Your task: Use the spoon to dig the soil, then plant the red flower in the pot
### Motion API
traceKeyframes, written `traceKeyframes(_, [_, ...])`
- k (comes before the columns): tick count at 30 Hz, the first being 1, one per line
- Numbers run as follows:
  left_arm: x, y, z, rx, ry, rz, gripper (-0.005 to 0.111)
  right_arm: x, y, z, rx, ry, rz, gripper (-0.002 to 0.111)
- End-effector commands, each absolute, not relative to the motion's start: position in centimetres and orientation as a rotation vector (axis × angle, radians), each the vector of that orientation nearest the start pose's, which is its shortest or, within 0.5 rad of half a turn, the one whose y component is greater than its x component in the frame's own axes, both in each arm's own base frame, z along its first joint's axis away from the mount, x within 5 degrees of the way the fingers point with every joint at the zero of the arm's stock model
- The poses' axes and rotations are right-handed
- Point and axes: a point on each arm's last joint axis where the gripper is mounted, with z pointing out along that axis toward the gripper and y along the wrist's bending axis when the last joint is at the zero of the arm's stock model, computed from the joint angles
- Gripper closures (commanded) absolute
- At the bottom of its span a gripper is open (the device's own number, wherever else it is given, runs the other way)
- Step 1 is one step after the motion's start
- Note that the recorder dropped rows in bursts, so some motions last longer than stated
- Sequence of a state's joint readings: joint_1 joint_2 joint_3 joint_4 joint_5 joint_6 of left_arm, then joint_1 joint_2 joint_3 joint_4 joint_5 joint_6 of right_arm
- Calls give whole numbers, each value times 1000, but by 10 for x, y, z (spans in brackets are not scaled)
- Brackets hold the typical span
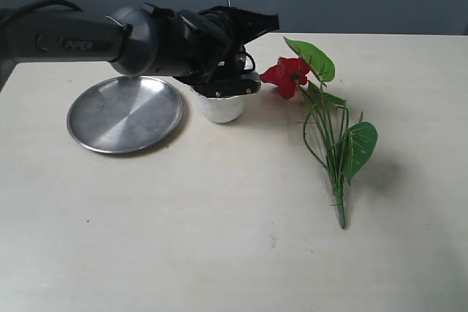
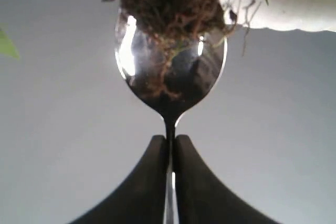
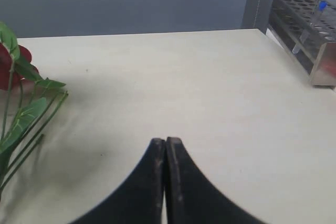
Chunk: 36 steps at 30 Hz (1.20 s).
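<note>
Far left on the counter [image 1: 219,239]: noted a round steel plate [image 1: 124,113], bare, just beside the pot [image 1: 219,106].

Found the left end effector [image 2: 170,140] pressed together on the thin handle of the spoon [image 2: 170,77], held at the pot. Noted a clump of the soil [image 2: 168,3] clinging at the tip of the spoon bowl, with fibres trailing past its edge.

Risk: could shed loose soil onto the counter or plate on any tilt or jolt. Could also twist in so narrow a grip on so slim a handle.

Right of the pot: noted the red flower [image 1: 289,77] lying flat on the counter, bloom near the pot, stem end toward the near edge. Not yet planted. Could be brushed aside by a swing of the left arm.

Found the right end effector [image 3: 166,145] shut on nothing, over bare counter beside the leaves. Not seen in the exterior view.

Hidden: pot interior and spoon, both behind the left arm in the exterior view. Amount of soil in the pot not readable. Tube rack [image 3: 310,35] cut off at the frame edge.
</note>
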<state>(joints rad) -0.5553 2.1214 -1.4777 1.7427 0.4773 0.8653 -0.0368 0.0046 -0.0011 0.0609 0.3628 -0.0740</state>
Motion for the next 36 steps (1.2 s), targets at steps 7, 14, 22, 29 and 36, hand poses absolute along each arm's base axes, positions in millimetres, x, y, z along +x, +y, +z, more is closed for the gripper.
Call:
traceKeyframes(7, [431, -208, 201, -2752, -551, -1849, 107, 53, 0, 181, 0, 1843, -18, 108])
traceKeyframes(14, [431, -207, 202, -2784, -1031, -1890, 107, 53, 0, 181, 0, 1843, -18, 108])
traceKeyframes(22, [432, -201, 204, -2670, -1529, -1936, 107, 53, 0, 181, 0, 1843, -18, 108])
traceKeyframes(29, [433, -191, 203, -2499, -1959, -1901, 107, 53, 0, 181, 0, 1843, -18, 108])
traceKeyframes(36, [428, -186, 193, -2331, -2323, -1671, 107, 53, 0, 181, 0, 1843, -18, 108])
